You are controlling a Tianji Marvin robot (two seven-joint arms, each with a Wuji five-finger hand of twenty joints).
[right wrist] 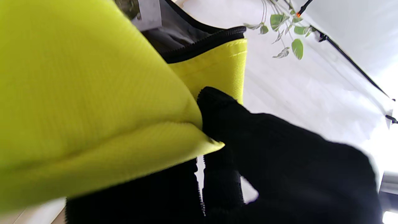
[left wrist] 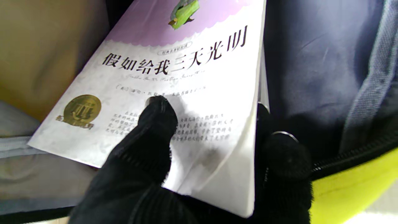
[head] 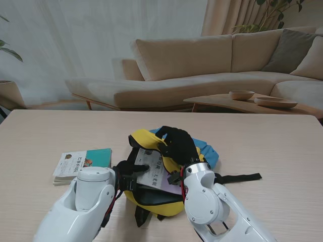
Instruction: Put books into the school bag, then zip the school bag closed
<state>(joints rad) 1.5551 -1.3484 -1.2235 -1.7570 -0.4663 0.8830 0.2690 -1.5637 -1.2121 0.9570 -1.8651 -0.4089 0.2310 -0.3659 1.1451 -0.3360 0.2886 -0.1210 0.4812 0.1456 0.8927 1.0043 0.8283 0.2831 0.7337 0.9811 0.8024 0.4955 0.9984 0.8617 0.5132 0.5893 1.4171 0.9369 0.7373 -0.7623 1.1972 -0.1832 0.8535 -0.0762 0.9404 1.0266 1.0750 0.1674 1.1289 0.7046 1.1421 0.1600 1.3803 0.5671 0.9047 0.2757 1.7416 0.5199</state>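
Observation:
A yellow school bag (head: 151, 201) with blue parts lies open in the middle of the table. My left hand (head: 132, 170), in a black glove, is shut on a white and purple book (head: 154, 174) that sits partly inside the bag's mouth. In the left wrist view one finger presses on the book's cover (left wrist: 174, 93), another finger (left wrist: 284, 155) is at its edge, and the dark lining (left wrist: 311, 62) lies beyond. My right hand (head: 176, 143) pinches the bag's yellow flap (right wrist: 93, 109) and holds it up. A second book (head: 83, 165), teal and white, lies flat to the bag's left.
A black strap (head: 239, 177) trails from the bag toward the right. Beyond the table's far edge stand a beige sofa (head: 202, 65) and a low wooden table with two bowls (head: 242, 95).

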